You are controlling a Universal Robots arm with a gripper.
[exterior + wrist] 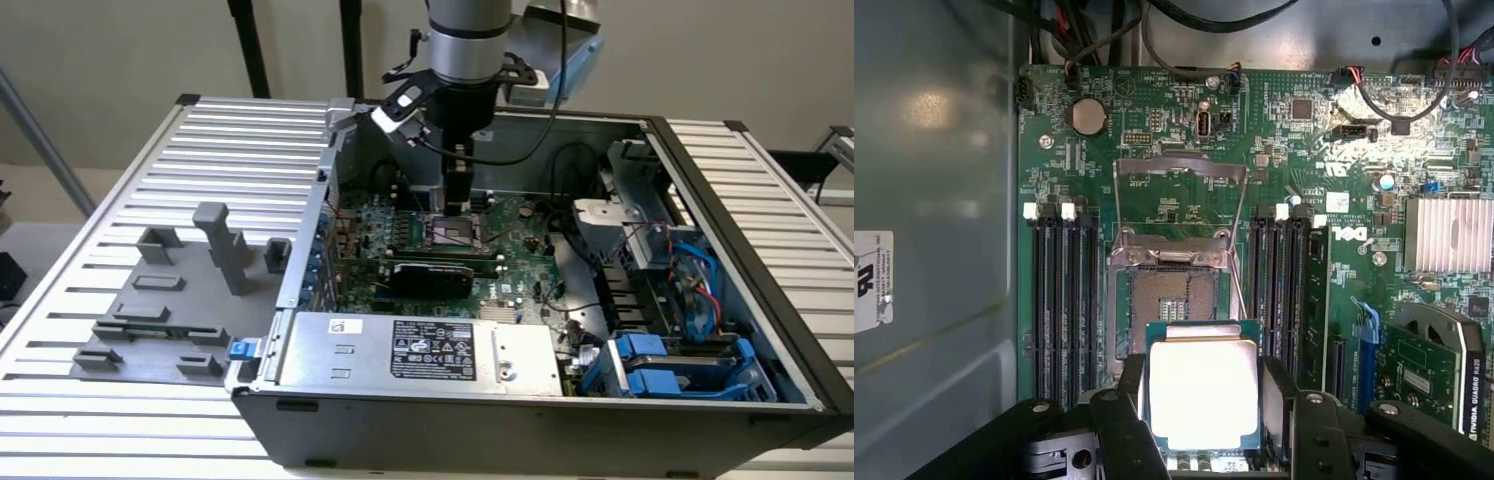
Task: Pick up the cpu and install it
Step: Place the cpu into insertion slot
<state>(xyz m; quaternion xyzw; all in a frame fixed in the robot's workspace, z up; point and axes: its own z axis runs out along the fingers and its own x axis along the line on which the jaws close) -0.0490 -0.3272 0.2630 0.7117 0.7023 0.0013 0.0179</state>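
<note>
Slatted metal table (254,125), open computer case (534,420) on it. cpu (1202,392) flat, silver top up, clamped between gripper (1204,415) fingers (1126,405) at two opposite edges; jaws part-way apart, set to chip's width. Chip held above motherboard (1324,150), overlapping edge of open socket (1172,300); retention frame (1179,185) stands lifted. Exterior view: gripper (458,185) low inside case, over socket; grey fixture blocks (174,300) on table, exterior view's left.

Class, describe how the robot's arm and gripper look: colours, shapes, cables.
The arm is a silver-grey cylinder with a dark band. Below it sits a black gripper with blocky black fingers. A black cable loops down past the wrist.
</note>
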